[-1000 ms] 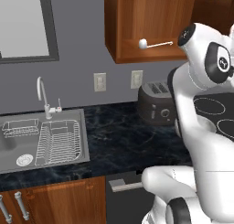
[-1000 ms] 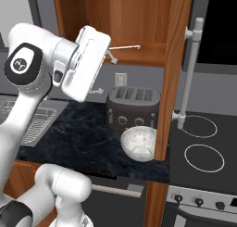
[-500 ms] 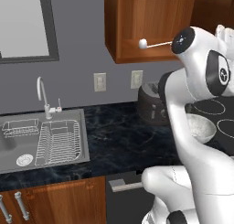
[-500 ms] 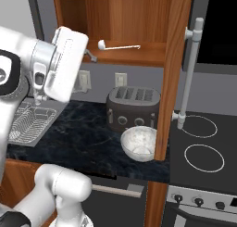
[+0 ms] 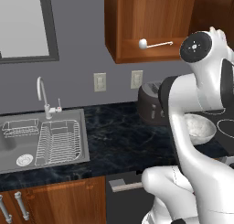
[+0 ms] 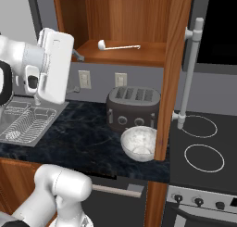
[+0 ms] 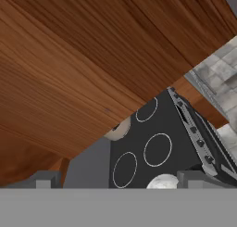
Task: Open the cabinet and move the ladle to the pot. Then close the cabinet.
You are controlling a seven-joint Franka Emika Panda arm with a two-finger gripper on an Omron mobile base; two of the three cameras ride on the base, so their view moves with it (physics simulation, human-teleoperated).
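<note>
One ladle [image 6: 118, 47] on open cabinet [image 6: 139, 22] shelf; claw [image 7: 118, 182] spread, empty; risked knocking ladle off during reach.

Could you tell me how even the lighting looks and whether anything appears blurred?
Left base view: flat, even light, ladle crisp in the open cabinet. Right base view: shelf back shaded, bowl slightly soft. Hand view: close wood grain smeared, stove rings sharper.
</note>
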